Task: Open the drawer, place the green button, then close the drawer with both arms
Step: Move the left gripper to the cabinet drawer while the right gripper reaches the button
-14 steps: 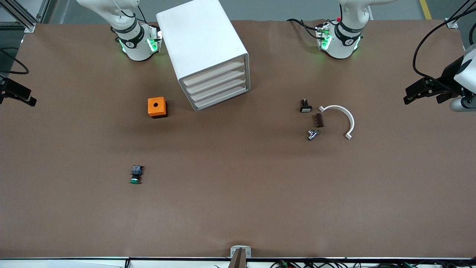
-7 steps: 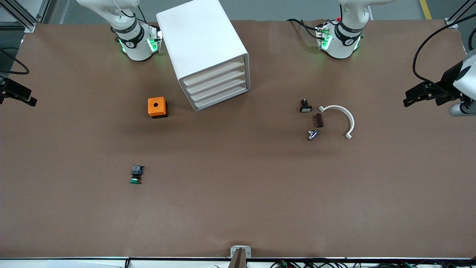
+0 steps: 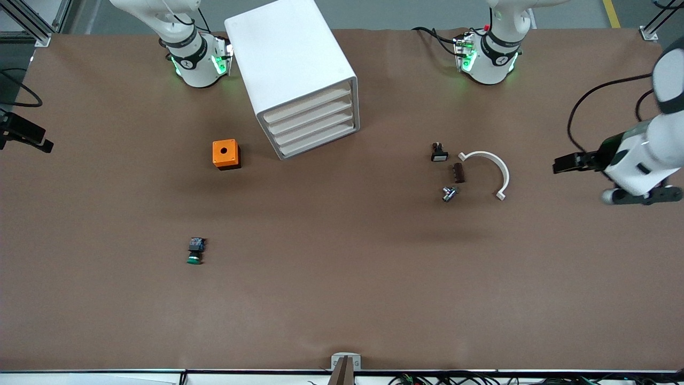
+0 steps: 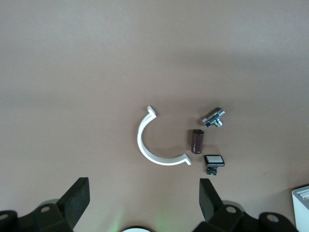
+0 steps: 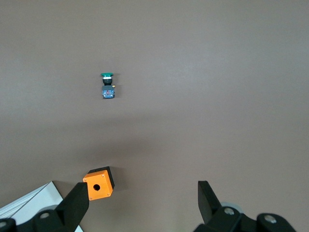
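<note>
Drawer (image 3: 322, 140) shut, lowermost of four in white cabinet (image 3: 291, 59). Green-capped button (image 3: 195, 251) lying on table (image 3: 342, 278), nearer the front camera than orange box (image 3: 226, 154), toward right arm's end. Left gripper (image 3: 565, 163) in the air over left arm's end of table, fingers (image 4: 77, 199) spread, nothing between them; white curved clip (image 3: 490, 172), brown cylinder (image 3: 458, 172), white-capped button (image 3: 439, 153), metal fitting (image 3: 449, 193) lying close together nearby. Right gripper (image 5: 144, 203) spread wide, empty, waiting at table edge.
</note>
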